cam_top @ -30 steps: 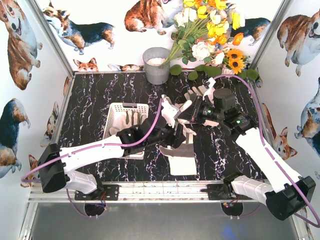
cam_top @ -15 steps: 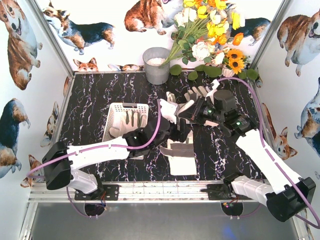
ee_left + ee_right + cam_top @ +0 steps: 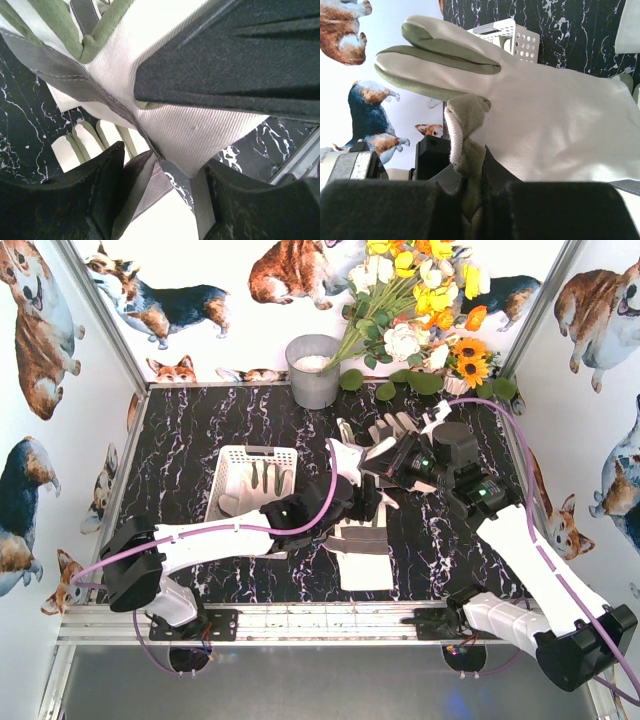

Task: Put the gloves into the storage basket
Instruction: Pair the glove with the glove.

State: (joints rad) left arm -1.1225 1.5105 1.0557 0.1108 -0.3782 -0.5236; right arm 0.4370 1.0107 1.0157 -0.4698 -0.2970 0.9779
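Observation:
My right gripper (image 3: 385,468) is shut on the grey thumb of a cream glove (image 3: 545,125) and holds it hanging above the table's middle (image 3: 352,458). My left gripper (image 3: 368,498) reaches in from below. Its two fingers (image 3: 75,200) stand apart on either side of that glove's lower corner (image 3: 190,110), so it is open around the fabric. A second glove (image 3: 362,555) lies flat on the table under them. A third glove (image 3: 392,425) lies behind the right gripper. The white storage basket (image 3: 258,451) sits left of centre with a glove (image 3: 262,478) inside.
A grey metal bucket (image 3: 313,370) stands at the back centre. A bunch of artificial flowers (image 3: 420,310) fills the back right corner. Corgi-print walls close in both sides and the back. The basket's slotted wall (image 3: 512,37) shows beyond the held glove.
The left arm has stretched forward and to the right, bringing its fingers up around the hanging glove's lower edge, and they have narrowed a little. The right gripper has drifted slightly right, still gripping.

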